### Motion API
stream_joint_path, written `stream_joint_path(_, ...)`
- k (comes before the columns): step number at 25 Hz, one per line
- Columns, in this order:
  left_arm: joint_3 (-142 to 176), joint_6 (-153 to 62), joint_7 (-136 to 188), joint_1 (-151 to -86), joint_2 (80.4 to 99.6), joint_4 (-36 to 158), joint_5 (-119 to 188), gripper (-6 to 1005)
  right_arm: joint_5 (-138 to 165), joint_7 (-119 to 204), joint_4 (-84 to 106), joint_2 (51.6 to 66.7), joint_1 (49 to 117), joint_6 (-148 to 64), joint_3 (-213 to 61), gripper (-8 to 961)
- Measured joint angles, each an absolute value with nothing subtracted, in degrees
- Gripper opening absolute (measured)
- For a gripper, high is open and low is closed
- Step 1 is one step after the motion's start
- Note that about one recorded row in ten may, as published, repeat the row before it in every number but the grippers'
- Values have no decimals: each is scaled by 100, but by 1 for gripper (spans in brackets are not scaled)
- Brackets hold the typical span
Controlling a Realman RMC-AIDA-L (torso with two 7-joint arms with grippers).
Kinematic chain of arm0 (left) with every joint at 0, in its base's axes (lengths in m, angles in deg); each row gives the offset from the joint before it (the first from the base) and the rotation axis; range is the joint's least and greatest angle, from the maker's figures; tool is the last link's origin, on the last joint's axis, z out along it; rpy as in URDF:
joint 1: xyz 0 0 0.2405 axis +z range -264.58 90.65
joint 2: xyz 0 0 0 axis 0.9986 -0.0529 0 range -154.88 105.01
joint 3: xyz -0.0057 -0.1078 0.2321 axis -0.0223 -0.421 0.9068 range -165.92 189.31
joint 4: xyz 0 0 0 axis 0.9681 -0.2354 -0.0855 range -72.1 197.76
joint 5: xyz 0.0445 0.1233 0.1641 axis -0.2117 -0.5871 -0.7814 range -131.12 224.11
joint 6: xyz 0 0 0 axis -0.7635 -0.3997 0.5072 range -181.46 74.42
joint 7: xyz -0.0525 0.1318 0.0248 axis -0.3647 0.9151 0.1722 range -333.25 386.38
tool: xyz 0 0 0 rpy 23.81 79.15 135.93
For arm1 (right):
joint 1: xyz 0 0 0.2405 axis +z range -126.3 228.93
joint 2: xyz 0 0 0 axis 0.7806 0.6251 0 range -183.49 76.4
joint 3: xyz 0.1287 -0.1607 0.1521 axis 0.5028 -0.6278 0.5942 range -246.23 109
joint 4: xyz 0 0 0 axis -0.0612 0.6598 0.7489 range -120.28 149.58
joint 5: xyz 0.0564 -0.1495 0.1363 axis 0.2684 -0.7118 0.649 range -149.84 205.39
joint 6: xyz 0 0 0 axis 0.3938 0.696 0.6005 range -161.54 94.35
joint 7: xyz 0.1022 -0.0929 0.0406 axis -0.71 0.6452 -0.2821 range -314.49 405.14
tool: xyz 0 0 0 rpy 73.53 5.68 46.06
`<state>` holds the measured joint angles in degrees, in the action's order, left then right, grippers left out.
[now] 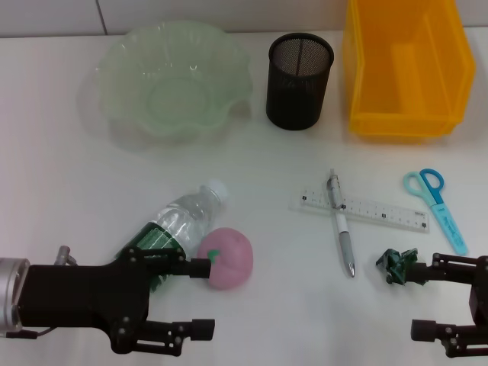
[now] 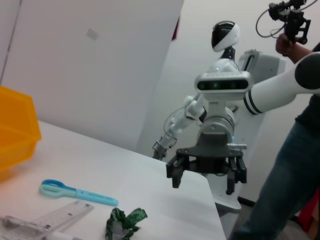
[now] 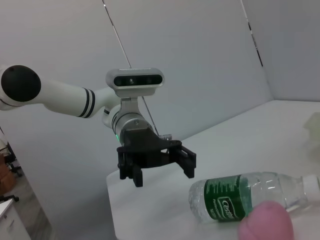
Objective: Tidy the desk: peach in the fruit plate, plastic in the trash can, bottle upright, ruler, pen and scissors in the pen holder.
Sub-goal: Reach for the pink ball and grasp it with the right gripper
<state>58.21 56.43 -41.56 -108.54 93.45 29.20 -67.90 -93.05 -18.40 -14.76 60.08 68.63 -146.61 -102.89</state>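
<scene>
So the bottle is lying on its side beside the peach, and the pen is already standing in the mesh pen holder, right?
Not quite. The bottle does lie on its side beside the peach, but the pen is not in the pen holder; the head view shows it lying on the desk across the ruler.

On the white tabletop (image 2: 150, 180) lie blue scissors (image 2: 75, 191), a clear ruler (image 2: 60, 216) beside them, and a crumpled green plastic scrap (image 2: 125, 222) near the ruler's end. A yellow bin (image 2: 15, 125) stands at one edge. Beyond, the right gripper (image 2: 206, 179) hangs over the tabletop's far edge, jaws spread apart.
</scene>
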Motion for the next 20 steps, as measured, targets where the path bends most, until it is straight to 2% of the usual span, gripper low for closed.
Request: stream_joint_path(20, 5956, 5590, -4182, -10953, 9367, 2937, -6917, 784, -9301, -1839, -1480, 6029, 6922, -14578, -10219, 784)
